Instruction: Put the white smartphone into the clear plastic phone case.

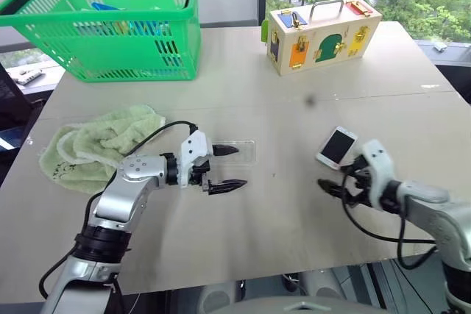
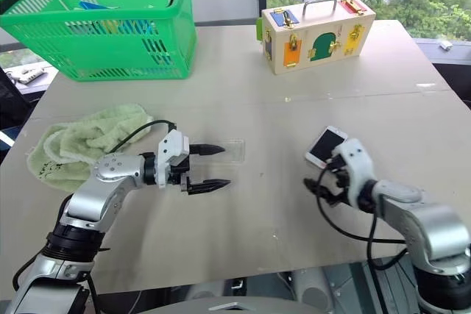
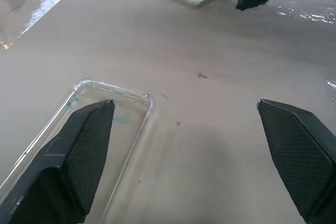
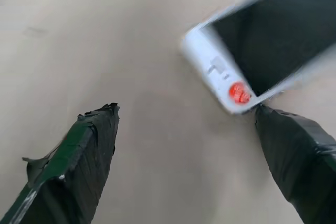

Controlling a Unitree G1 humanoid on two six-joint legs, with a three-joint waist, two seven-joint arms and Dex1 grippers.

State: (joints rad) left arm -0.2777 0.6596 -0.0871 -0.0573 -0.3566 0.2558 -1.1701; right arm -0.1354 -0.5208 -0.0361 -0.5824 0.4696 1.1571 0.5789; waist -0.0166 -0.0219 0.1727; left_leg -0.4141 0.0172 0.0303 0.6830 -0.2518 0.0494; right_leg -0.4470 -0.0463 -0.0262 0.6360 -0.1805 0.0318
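The white smartphone [image 1: 337,146] lies screen up on the table at the right. My right gripper [image 1: 340,176] stands open just on the near side of it. In the right wrist view one fingertip [image 4: 273,124] sits at the phone's [image 4: 262,40] near corner, by a red dot. The clear plastic phone case [image 1: 245,154] lies flat near the table's middle. My left gripper [image 1: 227,168] is open beside it and points toward the phone. Its far finger [image 3: 79,150] hovers over the case [image 3: 126,111], while the other finger is over bare table.
A green basket [image 1: 118,23] stands at the back left and a wooden latch box [image 1: 324,34] at the back right. A crumpled green towel [image 1: 96,145] lies left of my left arm. The table's front edge runs close under both arms.
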